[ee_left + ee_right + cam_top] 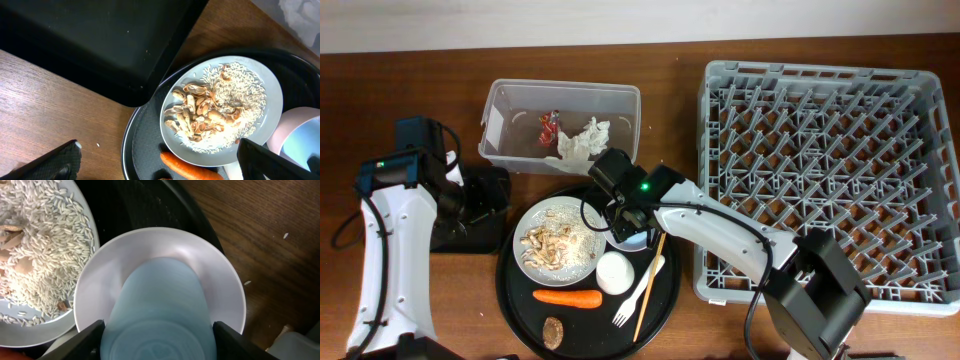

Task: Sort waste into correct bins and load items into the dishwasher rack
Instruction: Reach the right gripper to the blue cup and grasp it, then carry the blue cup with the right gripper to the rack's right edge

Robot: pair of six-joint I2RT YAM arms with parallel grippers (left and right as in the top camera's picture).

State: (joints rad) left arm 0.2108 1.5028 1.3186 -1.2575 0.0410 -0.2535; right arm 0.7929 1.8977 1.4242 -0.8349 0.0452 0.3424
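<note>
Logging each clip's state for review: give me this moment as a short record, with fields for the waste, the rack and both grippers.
clear tub: red wrapper and white tissue inside
plate: rice and food scraps on it
round tray: also carries carrot, brown lump, white cup, fork, wooden stick
rack: no items seen in it
left gripper: open, holding nothing
right gripper: fingers either side of light blue cup in pink bowl; grip unclear
</note>
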